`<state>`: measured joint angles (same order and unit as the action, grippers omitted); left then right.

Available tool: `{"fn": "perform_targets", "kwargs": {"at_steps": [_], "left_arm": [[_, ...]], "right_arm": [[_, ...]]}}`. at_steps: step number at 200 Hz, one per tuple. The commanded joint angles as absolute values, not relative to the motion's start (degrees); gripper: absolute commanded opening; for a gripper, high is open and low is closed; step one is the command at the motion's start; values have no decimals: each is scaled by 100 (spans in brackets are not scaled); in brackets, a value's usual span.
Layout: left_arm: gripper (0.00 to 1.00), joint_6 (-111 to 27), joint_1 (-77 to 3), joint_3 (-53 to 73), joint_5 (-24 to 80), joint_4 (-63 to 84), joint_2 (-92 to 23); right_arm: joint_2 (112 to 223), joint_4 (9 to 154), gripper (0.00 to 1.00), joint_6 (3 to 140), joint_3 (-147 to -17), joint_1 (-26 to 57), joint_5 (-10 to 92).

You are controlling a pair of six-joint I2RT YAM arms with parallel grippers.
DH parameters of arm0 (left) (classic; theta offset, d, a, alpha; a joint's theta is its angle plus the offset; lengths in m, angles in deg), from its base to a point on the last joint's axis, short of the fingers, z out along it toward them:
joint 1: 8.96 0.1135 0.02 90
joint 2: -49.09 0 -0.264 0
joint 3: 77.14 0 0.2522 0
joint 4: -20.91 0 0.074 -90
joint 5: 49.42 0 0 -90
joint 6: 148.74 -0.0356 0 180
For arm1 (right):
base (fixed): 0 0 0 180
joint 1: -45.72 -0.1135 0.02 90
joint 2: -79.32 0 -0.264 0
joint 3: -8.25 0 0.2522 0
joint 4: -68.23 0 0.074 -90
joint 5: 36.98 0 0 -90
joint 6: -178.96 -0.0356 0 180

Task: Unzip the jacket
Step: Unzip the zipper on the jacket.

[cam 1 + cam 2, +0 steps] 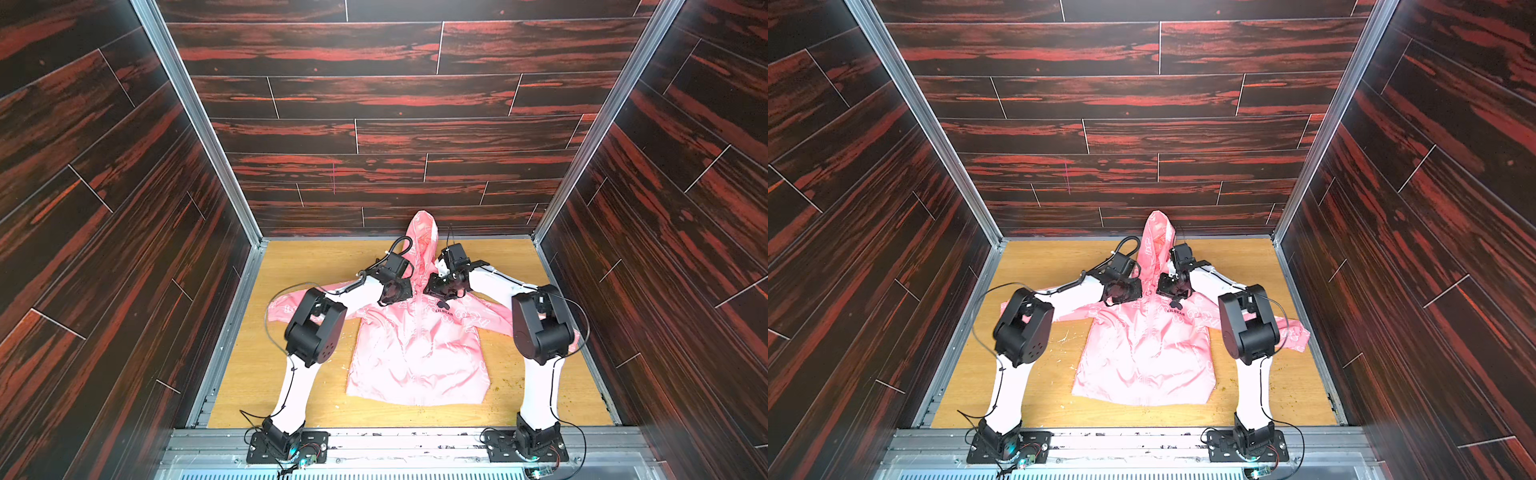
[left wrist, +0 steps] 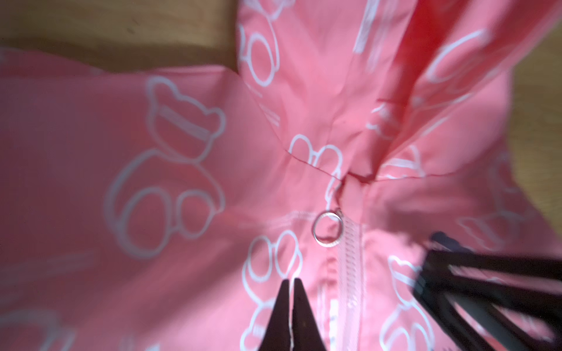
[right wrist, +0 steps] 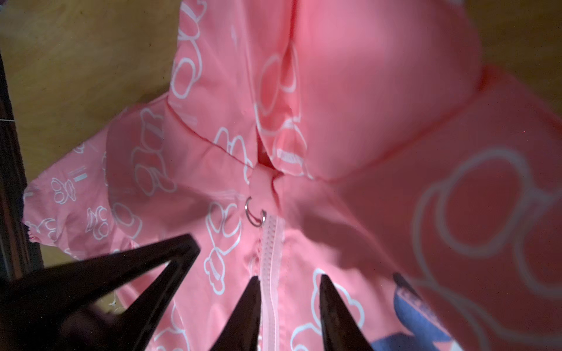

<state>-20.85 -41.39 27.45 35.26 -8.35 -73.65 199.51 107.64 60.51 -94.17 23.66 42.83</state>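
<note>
**Operator:** Where does the jacket sit from above?

**Spotter:** In both top views your jacket (image 1: 415, 353) (image 1: 1142, 357) lies flat and front up on the wooden table (image 1: 291, 399). Its hood (image 1: 424, 237) points at the back wall and its sleeves are spread. The front looks closed up to the collar. Your left gripper (image 1: 395, 291) (image 1: 1123, 291) and right gripper (image 1: 442, 286) (image 1: 1173, 289) hang over the jacket's collar, near each other, one on each side of the front seam. The right one is beside the dark chest logo (image 1: 444, 309). From up here you cannot tell how the jaws stand.

**Operator:** And the left wrist view?

**Spotter:** Your left gripper (image 2: 290, 281) has its tips together, with only a sliver between them and nothing visible in it. They point at the jacket's chest beside the zipper (image 2: 349, 267), short of the metal ring (image 2: 327, 228) on the pull and apart from it. The ring lies at the jacket's collar seam.

**Operator:** Right wrist?

**Spotter:** Your right gripper (image 3: 289, 278) has its fingers apart. One fingertip (image 3: 251, 291) is just beside the zipper (image 3: 270, 258), and the other is on the logo (image 3: 419, 319) side. Only jacket fabric shows between them. The ring (image 3: 254, 211) sits at the zipper's top, beyond the tips and untouched.
</note>
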Motion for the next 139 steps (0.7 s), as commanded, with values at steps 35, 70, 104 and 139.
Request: {"fn": "perform_targets", "kwargs": {"at_steps": [35,70,104,139], "left_arm": [[74,-2394,-3479,3159,3364,-1261,-7228],[78,-2742,-3306,3839,3222,-2005,-7699],[77,-2755,-3257,3617,2857,-1656,-7708],[98,-2529,-3027,2913,2058,-532,-7373]], "right_arm": [[20957,11355,44,6114,-10293,2220,4346],[21398,11533,46,6172,-10652,2052,4512],[21612,11354,22,6227,-10766,1971,4355],[21228,10844,3,6277,-10377,2006,3951]]}}
